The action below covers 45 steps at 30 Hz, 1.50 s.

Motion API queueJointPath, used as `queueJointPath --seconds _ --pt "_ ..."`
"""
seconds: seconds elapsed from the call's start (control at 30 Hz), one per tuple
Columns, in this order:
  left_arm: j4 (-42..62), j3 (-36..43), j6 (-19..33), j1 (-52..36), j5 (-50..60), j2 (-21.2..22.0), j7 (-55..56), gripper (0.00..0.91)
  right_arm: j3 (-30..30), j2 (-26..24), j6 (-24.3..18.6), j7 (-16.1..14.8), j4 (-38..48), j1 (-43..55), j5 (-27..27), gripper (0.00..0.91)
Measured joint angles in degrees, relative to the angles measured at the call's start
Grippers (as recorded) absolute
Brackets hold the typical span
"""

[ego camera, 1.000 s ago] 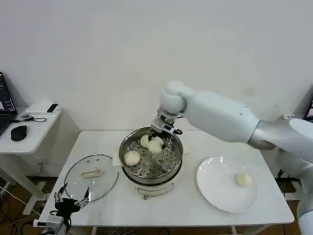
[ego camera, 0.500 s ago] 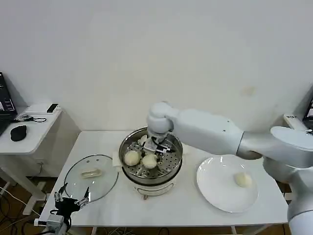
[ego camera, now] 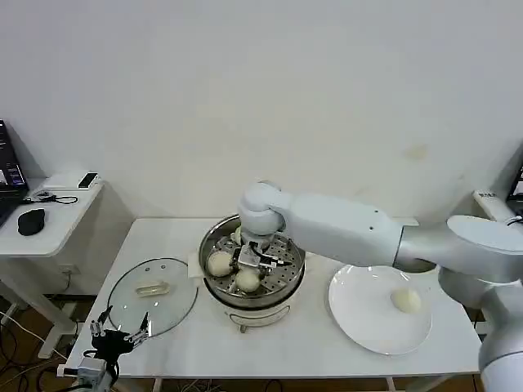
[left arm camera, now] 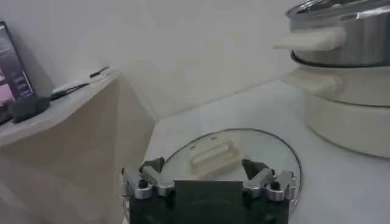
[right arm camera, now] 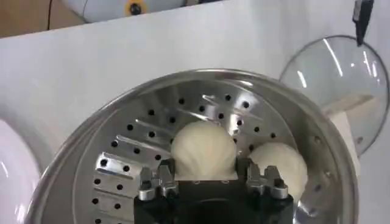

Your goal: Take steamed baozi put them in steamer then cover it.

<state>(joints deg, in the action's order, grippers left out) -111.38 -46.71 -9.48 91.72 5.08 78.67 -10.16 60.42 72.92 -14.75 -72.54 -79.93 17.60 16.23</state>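
right gripper (ego camera: 248,265) down inside the shiny steel steamer (ego camera: 214,245), fingers snug around a smooth round baozi (right arm camera: 203,150) on the holed tray, glass cover (ego camera: 153,296) flat on the table (ego camera: 343,363), left gripper (left arm camera: 207,181) spread wide, holding nothing, no readable labels

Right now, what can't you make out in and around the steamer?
1. Head view: right gripper and arm hide the steamer's rear tray; baozi count uncertain.
2. Left wrist view, from the parked left gripper: steamer wall hides its inside.
3. Right wrist view: plate cut off by the edge.
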Motion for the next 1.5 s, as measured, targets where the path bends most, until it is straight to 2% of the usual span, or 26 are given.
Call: queueJointPath --seconds 0.37,0.4,0.43,0.87,1.1,1.3,1.5 --pt "0.0 0.0 0.0 0.1 0.0 0.0 0.0 0.907 0.2 -0.4 0.4 -0.2 -2.6 0.1 -0.1 0.645" --pt "0.0 0.0 0.0 0.1 0.0 0.0 0.0 0.907 0.2 -0.3 0.4 -0.2 -2.8 0.1 -0.1 0.665" --pt "0.0 0.0 0.0 0.1 0.0 0.0 0.1 0.907 0.3 -0.3 0.4 -0.2 -2.9 0.1 0.0 0.907" --pt "0.3 0.0 0.0 -0.3 0.0 0.0 0.0 0.907 0.4 -1.0 1.1 0.4 -4.2 0.5 0.6 0.907" --pt "0.6 -0.3 0.0 -0.3 -0.3 -0.4 -0.2 0.907 -0.9 -3.2 2.1 1.5 -5.7 2.3 -0.1 0.907" --pt "0.4 -0.1 -0.1 -0.4 -0.7 -0.6 -0.4 0.907 -2.9 -7.8 6.1 4.1 -8.1 4.8 -1.3 0.907" --pt "-0.6 -0.1 -0.3 0.0 -1.2 0.0 -0.4 0.907 -3.9 -14.6 13.4 8.3 -10.1 7.1 -3.9 0.907"
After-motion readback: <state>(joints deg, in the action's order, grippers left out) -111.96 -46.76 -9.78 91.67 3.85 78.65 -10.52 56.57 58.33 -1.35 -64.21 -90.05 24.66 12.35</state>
